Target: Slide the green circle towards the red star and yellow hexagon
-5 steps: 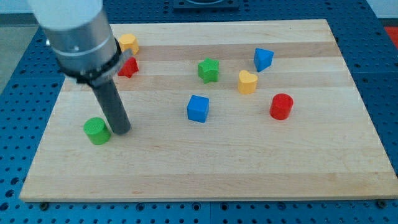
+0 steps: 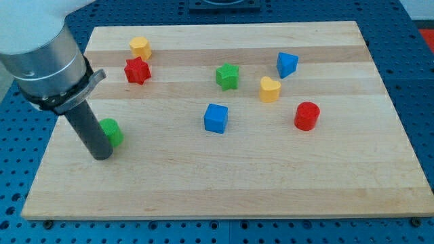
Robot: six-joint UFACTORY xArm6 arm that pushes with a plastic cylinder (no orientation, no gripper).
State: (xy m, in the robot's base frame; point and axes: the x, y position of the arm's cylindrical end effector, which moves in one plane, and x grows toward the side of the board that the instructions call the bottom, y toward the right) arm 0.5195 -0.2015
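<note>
The green circle (image 2: 112,131) lies near the board's left edge, partly hidden behind my rod. My tip (image 2: 101,155) rests on the board just below and left of it, touching or nearly touching it. The red star (image 2: 137,70) sits above the circle, towards the view's top. The yellow hexagon (image 2: 140,47) lies just above the star near the board's top edge.
A green star (image 2: 228,76), a blue cube (image 2: 215,118), a yellow heart (image 2: 270,89), a blue triangle-like block (image 2: 286,64) and a red cylinder (image 2: 306,116) are spread over the board's middle and right. The wooden board (image 2: 224,190) sits on a blue perforated table.
My tip moved from the circle's right side to its lower left. The green circle shifted slightly up and to the right. The star and hexagon are now uncovered.
</note>
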